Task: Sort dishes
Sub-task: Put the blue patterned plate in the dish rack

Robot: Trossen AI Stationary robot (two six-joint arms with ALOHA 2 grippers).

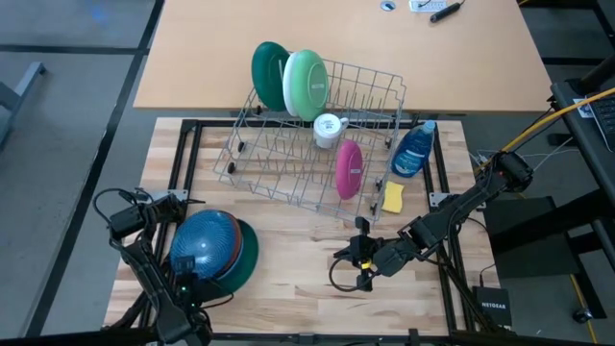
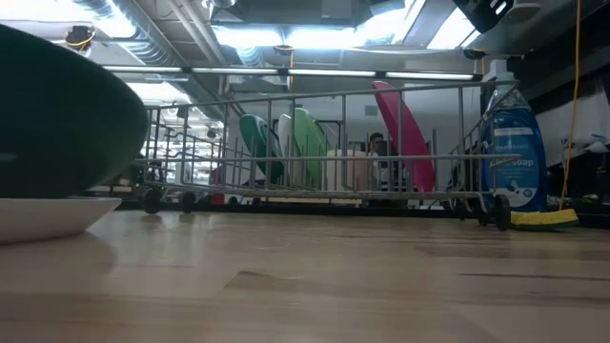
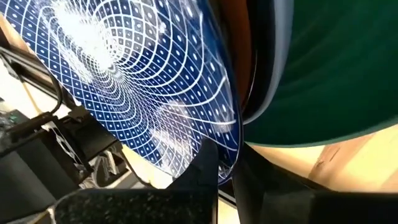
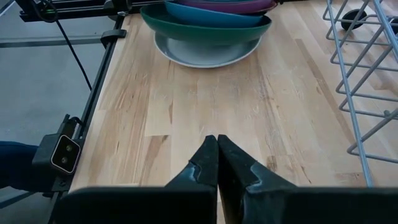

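A stack of dishes (image 1: 231, 258) stands at the table's near left: a white plate (image 4: 205, 57) at the bottom, a dark green bowl (image 4: 205, 30) on it, and smaller dishes above. A blue patterned bowl (image 1: 205, 245) lies on top. My left gripper (image 1: 187, 286) is shut on its near rim. My right gripper (image 1: 354, 259) hovers shut and empty over the bare wood right of the stack, pointing at it (image 4: 216, 142). In the wire rack (image 1: 307, 144) a dark green plate (image 1: 269, 75), a light green plate (image 1: 307, 85) and a pink plate (image 1: 349, 169) stand on edge. My left gripper pinches the blue patterned bowl's rim (image 3: 225, 163) between its two fingers, one finger (image 3: 202, 168) on the patterned face and the other (image 3: 252, 180) on the far face. The fingers come from the table's near side. The bowl rests on the stack.
A white cup (image 1: 329, 128) sits in the rack. A blue soap bottle (image 1: 415, 152) and a yellow sponge (image 1: 392, 197) lie right of the rack. Bare wood (image 1: 298, 279) lies between the stack and my right gripper. A black frame (image 1: 450, 240) borders the table.
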